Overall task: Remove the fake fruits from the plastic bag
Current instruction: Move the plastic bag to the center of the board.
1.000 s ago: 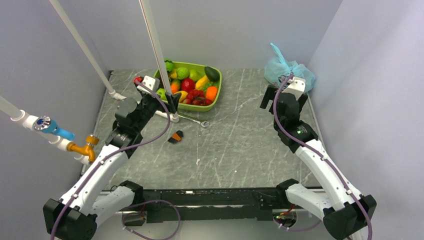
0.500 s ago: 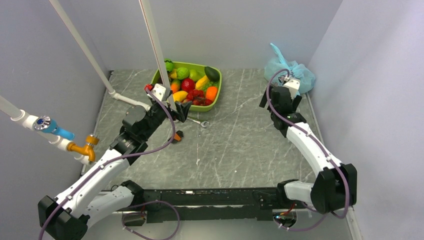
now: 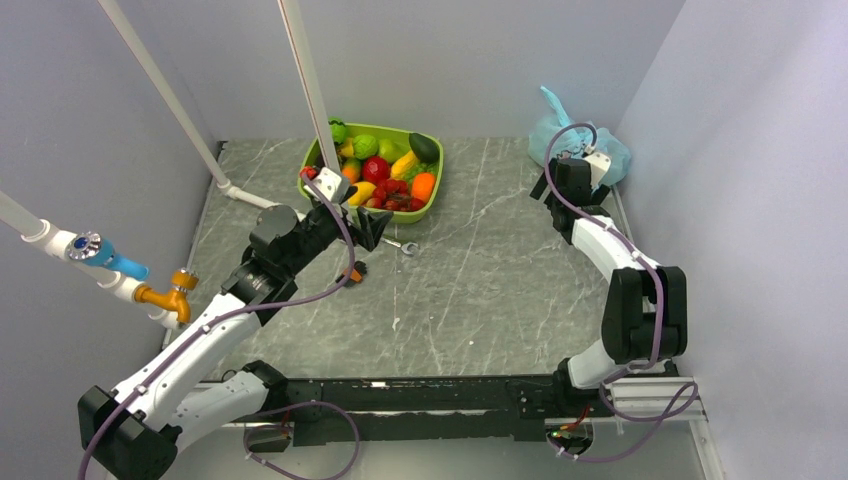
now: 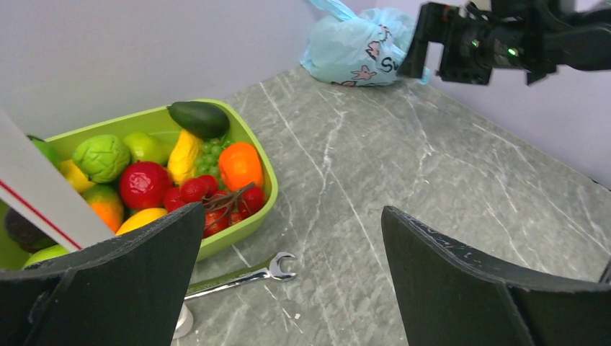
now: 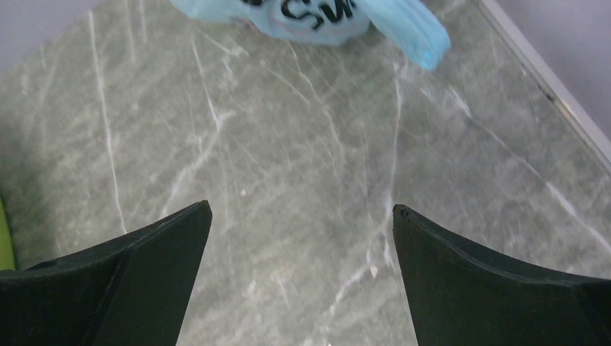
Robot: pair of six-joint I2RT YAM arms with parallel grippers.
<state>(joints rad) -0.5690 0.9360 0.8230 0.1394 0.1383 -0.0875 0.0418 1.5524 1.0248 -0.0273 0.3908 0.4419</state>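
- Plastic bag (image 3: 578,140) is sitting bunched up in the far right corner of the table (image 3: 480,290), leaning against the wall. It is lying just ahead of the right gripper (image 5: 300,207).
- Whatever it is holding is hiding behind the crinkled blue film, so no fruit is showing through.
- In the right wrist view the right jaws are standing wide apart and gripping nothing. They are hanging over bare table, with the bag's dark lettering straight ahead of them.
- One handle loop (image 5: 412,32) is trailing toward the right finger's side, lying flat on the table.
- Only bare table is lying between those jaws and the bag.
- The left gripper (image 4: 292,211) is also holding its jaws wide apart and empty. The bag is sitting well beyond them, ahead and to the right.
- A lime-green tray (image 4: 266,189) is sitting ahead of the left finger. Toy fruit (image 4: 144,184) is filling it, with a dark green piece resting on top.
- A wrench (image 4: 241,274) is lying between the left jaws, just in front of the tray's near rim.
- A white pole (image 4: 36,194) with a red stripe is slanting across the tray on the left finger's side, blocking part of it.
- In the top view a small orange and black piece (image 3: 352,272) is lying on the table close beside the left arm.
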